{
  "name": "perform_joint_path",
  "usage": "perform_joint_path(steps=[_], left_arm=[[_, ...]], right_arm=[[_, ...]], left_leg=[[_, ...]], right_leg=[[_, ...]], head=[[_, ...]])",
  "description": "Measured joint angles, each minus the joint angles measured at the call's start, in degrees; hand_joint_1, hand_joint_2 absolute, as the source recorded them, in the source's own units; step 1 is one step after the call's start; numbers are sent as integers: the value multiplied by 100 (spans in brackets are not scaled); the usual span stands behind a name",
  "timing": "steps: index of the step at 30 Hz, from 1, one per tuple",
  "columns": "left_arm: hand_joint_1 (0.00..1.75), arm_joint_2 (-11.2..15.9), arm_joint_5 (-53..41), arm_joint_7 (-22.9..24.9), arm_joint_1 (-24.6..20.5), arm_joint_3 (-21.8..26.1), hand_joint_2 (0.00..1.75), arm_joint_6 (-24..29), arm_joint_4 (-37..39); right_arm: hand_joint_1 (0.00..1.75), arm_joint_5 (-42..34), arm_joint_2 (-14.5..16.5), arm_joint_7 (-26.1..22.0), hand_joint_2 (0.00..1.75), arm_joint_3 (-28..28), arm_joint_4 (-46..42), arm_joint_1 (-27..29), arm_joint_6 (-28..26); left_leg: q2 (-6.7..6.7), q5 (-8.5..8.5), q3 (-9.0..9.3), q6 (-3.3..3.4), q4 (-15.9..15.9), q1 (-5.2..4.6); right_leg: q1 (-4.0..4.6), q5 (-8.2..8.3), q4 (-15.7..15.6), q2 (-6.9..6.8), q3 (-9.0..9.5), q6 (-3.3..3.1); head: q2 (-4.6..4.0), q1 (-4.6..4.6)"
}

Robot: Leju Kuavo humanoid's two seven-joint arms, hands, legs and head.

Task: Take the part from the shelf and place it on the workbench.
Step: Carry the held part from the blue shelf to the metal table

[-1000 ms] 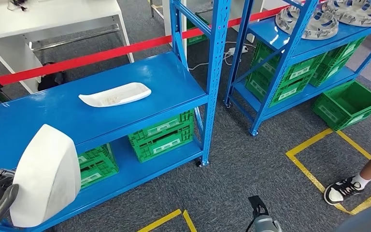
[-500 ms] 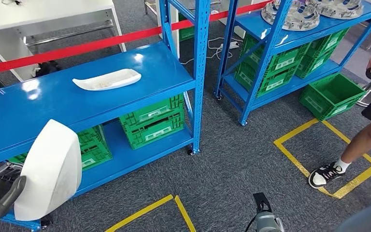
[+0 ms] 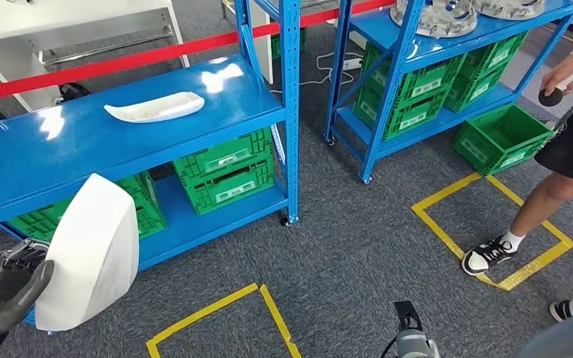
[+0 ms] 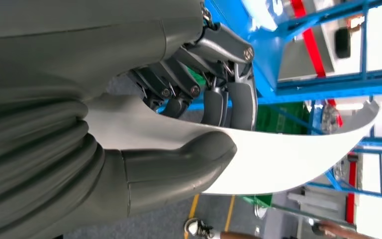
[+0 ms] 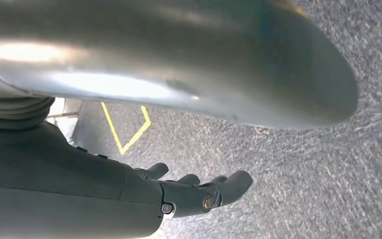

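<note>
My left hand grips a white curved shell part at the lower left of the head view, off the blue shelf. In the left wrist view the thumb presses one face of the white part and the darker fingers lie against its other face. A second white curved part lies on the shelf's top board. My right hand hangs over grey carpet with its fingers apart and nothing in it.
Green crates fill the shelf's lower level. A second blue rack at the right carries silver parts and more crates. A person's legs stand by a yellow floor square. A white table stands behind red tape.
The whole view has swung: the shelves slid up and left in the picture and the person came further into view. The white part stays in my left hand.
</note>
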Motion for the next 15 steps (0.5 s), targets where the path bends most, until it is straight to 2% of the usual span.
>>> perform_joint_path(steps=[2,3,4,5,6,7,8,9,10,11,12,13,14,15], left_arm=[[175,-18,-36,26,-18,3,175,10,-21],[175,-31,-52,41,-21,4,175,11,-32],[175,-43,-63,57,-19,7,175,11,-48],[175,-54,-67,74,-16,10,175,11,-63],[175,-58,-69,90,-9,13,175,10,-75],[175,-59,-69,102,6,16,175,6,-82],[175,-60,-70,109,26,18,175,-1,-85],[175,-61,-71,110,52,21,175,-10,-85],[175,-60,-71,109,79,27,175,-21,-86],[175,-58,-71,105,102,35,175,-33,-86],[175,-57,-71,99,118,44,175,-50,-91],[175,-54,-73,92,127,54,175,-67,-98],[175,-52,-76,85,131,60,175,-84,-104],[175,-53,-81,78,132,63,175,-96,-109]], right_arm=[[0,-4,5,-18,0,-2,0,11,13],[0,-7,8,-26,0,-5,0,18,14],[0,-5,9,-32,0,-10,0,25,11],[0,2,4,-34,0,-16,0,27,7],[0,12,-3,-35,0,-22,0,27,3],[0,21,-14,-40,0,-28,0,26,-2],[0,27,-24,-45,0,-32,0,25,-6],[0,27,-29,-50,0,-37,0,24,-8],[0,27,-33,-55,0,-43,0,24,-9],[0,26,-35,-57,0,-50,0,22,-11],[0,23,-36,-58,0,-59,-1,14,-14],[0,11,-37,-61,0,-68,-1,6,-16],[0,-5,-37,-62,0,-79,-1,0,-22],[0,-27,-35,-62,0,-93,-1,-2,-27]], left_leg=[[8,106,-25,64,-128,-19],[15,188,-78,109,-152,-10],[24,281,-148,147,-174,5],[31,371,-236,174,-180,16],[29,454,-336,195,-175,16],[30,539,-439,196,-164,16],[31,623,-551,190,-151,18],[33,704,-675,176,-127,24],[36,779,-811,155,-89,35],[38,843,-947,127,-34,50],[39,897,-1076,92,35,58],[39,936,-1172,57,104,61],[39,971,-1227,21,156,59],[40,1011,-1251,-14,178,54]], right_leg=[[-26,96,-58,3,-1,91],[-31,4,-15,10,-35,124],[-30,-207,127,18,-93,147],[-35,-521,390,24,-170,161],[-30,-852,735,26,-254,177],[-28,-1075,1097,26,-314,193],[-28,-1150,1394,26,-331,209],[-31,-1068,1548,26,-276,223],[-36,-900,1520,25,-127,236],[-45,-754,1300,24,123,250],[-48,-755,935,25,426,264],[-36,-843,572,36,697,240],[-29,-972,286,44,874,203],[-11,-1077,131,52,945,152]], head=[[0,-19],[0,-22],[0,-20],[0,-17],[0,-13],[0,-10],[0,-9],[0,-6],[0,-5],[0,-2],[0,10],[0,24],[0,34],[0,39]])
